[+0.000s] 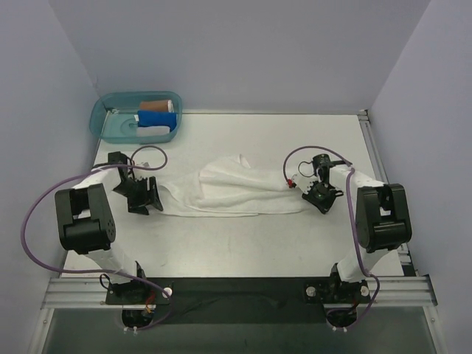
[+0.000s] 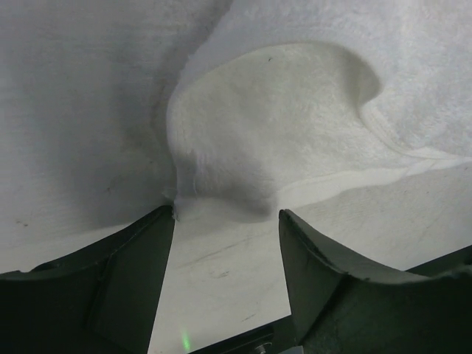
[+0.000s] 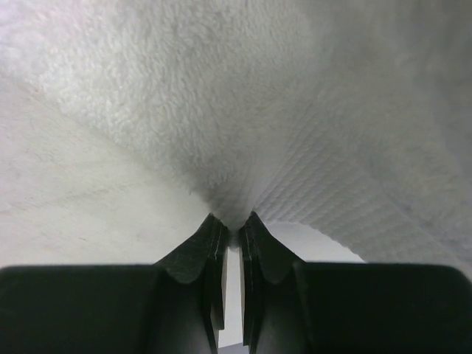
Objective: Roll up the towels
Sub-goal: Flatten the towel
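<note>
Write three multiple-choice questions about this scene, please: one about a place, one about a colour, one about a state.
1. Where on the table is the teal bin? A. far left corner B. far right corner C. between the arm bases
2. What colour is the towel lying outside the bin? A. blue B. brown C. white
3. How is the right gripper? A. wide open B. shut on the towel C. out of view
Answers: 1A, top view shows it there; 2C, plain white cloth; 3B, fingers pinch its edge.
</note>
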{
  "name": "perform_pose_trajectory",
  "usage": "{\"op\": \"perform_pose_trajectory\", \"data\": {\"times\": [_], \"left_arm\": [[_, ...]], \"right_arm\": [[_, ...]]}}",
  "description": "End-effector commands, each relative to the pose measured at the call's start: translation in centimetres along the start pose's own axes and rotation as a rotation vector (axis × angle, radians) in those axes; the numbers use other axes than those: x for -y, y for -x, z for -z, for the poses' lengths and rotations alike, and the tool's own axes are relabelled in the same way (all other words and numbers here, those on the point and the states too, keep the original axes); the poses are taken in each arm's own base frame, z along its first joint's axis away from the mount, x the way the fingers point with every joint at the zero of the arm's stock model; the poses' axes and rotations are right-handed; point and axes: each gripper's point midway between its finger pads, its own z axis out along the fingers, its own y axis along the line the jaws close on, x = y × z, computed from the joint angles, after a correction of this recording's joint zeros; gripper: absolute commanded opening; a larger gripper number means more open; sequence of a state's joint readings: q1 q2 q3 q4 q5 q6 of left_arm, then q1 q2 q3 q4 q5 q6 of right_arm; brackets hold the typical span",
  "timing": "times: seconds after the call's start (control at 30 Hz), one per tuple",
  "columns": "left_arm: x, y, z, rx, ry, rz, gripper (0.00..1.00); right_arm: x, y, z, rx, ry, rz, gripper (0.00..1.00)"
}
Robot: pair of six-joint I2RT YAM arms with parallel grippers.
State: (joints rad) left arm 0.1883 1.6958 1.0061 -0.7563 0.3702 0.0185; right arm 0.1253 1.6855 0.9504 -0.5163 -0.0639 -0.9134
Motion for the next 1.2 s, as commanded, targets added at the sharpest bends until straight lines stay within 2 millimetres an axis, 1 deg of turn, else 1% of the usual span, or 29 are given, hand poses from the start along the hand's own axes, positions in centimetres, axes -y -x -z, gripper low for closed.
{"op": "perform_pose_trajectory", "data": {"times": [0.0, 0.03, 0.1, 0.13, 0.17, 0.2, 0.23, 0.3, 0.33, 0.37, 0.4, 0.47, 0.5, 0.53, 0.57, 0.6, 0.67, 0.77, 0.8, 0.83, 0.9, 0.93, 0.97, 1.0, 1.03, 1.07, 1.1, 1.13, 1.17], "left_arm": [[0.1, 1.0, -0.7, 0.003, 0.035, 0.012, 0.68], [-0.2, 1.1, -0.8, 0.000, 0.049, 0.014, 0.57], [-0.5, 1.3, -1.2, -0.012, 0.063, 0.017, 0.48], [-0.8, 1.4, -1.3, -0.015, 0.079, 0.016, 0.35], [-0.9, 1.6, -1.3, -0.011, 0.085, 0.012, 0.30], [-1.1, 1.9, -1.2, -0.002, 0.094, 0.003, 0.24], [-1.3, 2.2, -1.0, 0.009, 0.104, -0.001, 0.14], [-1.1, 2.9, -0.3, 0.039, 0.106, -0.015, 0.01], [-1.0, 3.8, 0.3, 0.069, 0.108, -0.028, 0.00], [-0.9, 4.6, 1.3, 0.105, 0.118, -0.062, 0.00], [-0.8, 5.5, 2.1, 0.136, 0.121, -0.089, 0.00], [-0.3, 7.7, 4.4, 0.220, 0.126, -0.130, 0.00], [0.0, 8.2, 5.2, 0.241, 0.125, -0.149, 0.00], [0.0, 8.7, 5.9, 0.259, 0.130, -0.186, 0.00], [0.6, 9.8, 7.4, 0.304, 0.133, -0.216, 0.00], [0.8, 10.3, 8.0, 0.323, 0.135, -0.249, 0.00], [1.4, 11.5, 9.6, 0.367, 0.140, -0.285, 0.00], [1.8, 12.6, 11.4, 0.406, 0.149, -0.332, 0.00], [2.1, 13.4, 12.6, 0.439, 0.162, -0.364, 0.00], [2.1, 13.9, 13.3, 0.455, 0.178, -0.377, 0.00], [2.4, 14.6, 15.5, 0.507, 0.204, -0.405, 0.00], [2.5, 15.2, 17.2, 0.544, 0.219, -0.425, 0.00], [2.9, 15.3, 18.4, 0.573, 0.227, -0.440, 0.00], [3.1, 15.3, 19.3, 0.589, 0.233, -0.453, 0.00], [3.6, 15.3, 21.0, 0.623, 0.244, -0.482, 0.00], [4.0, 15.3, 21.8, 0.643, 0.249, -0.499, 0.00], [4.3, 15.2, 22.7, 0.663, 0.257, -0.526, 0.00], [4.6, 15.1, 23.6, 0.686, 0.264, -0.542, 0.00], [5.1, 14.7, 25.0, 0.721, 0.276, -0.560, 0.00]], "right_arm": [[-1.1, 0.9, 1.8, 0.057, 0.043, -0.045, 0.00], [-1.0, 1.2, 2.3, 0.076, 0.041, -0.054, 0.00], [-1.0, 1.6, 2.8, 0.094, 0.039, -0.072, 0.00], [-0.7, 1.8, 3.3, 0.109, 0.028, -0.081, 0.00], [-0.6, 2.1, 3.7, 0.126, 0.027, -0.090, 0.00], [-0.5, 2.2, 4.0, 0.136, 0.024, -0.101, 0.00], [-0.2, 2.1, 4.4, 0.148, 0.016, -0.127, 0.00], [0.7, 2.6, 5.4, 0.184, -0.002, -0.162, 0.00], [1.2, 2.4, 6.0, 0.200, -0.008, -0.206, 0.00], [2.1, 2.7, 6.9, 0.226, -0.028, -0.228, 0.00], [2.5, 2.9, 7.4, 0.252, -0.026, -0.252, 0.00], [3.3, 2.8, 8.6, 0.287, -0.033, -0.314, 0.00], [4.3, 2.9, 9.8, 0.330, -0.046, -0.350, 0.00], [4.8, 3.0, 10.6, 0.356, -0.060, -0.369, 0.00], [5.3, 2.8, 11.2, 0.375, -0.067, -0.412, 0.00], [5.9, 3.2, 12.4, 0.409, -0.085, -0.425, 0.00], [6.5, 3.4, 13.4, 0.440, -0.101, -0.459, 0.00], [8.1, 3.7, 15.8, 0.489, -0.154, -0.511, 0.00], [8.7, 3.6, 16.6, 0.503, -0.175, -0.546, 0.00], [9.7, 3.7, 18.5, 0.534, -0.221, -0.555, 0.00], [10.9, 3.3, 20.4, 0.551, -0.278, -0.578, 0.00], [11.8, 3.1, 22.5, 0.583, -0.329, -0.593, 0.00], [12.2, 2.7, 23.4, 0.587, -0.357, -0.605, 0.00], [12.5, 2.5, 24.6, 0.600, -0.383, -0.610, 0.00], [12.5, 2.0, 25.6, 0.608, -0.404, -0.626, 0.00], [12.9, 1.8, 27.1, 0.630, -0.437, -0.629, 0.00], [12.8, 1.4, 28.3, 0.646, -0.464, -0.633, 0.00], [12.7, 0.9, 29.0, 0.650, -0.478, -0.645, 0.00], [12.7, 0.6, 30.0, 0.666, -0.500, -0.644, 0.00]]}}
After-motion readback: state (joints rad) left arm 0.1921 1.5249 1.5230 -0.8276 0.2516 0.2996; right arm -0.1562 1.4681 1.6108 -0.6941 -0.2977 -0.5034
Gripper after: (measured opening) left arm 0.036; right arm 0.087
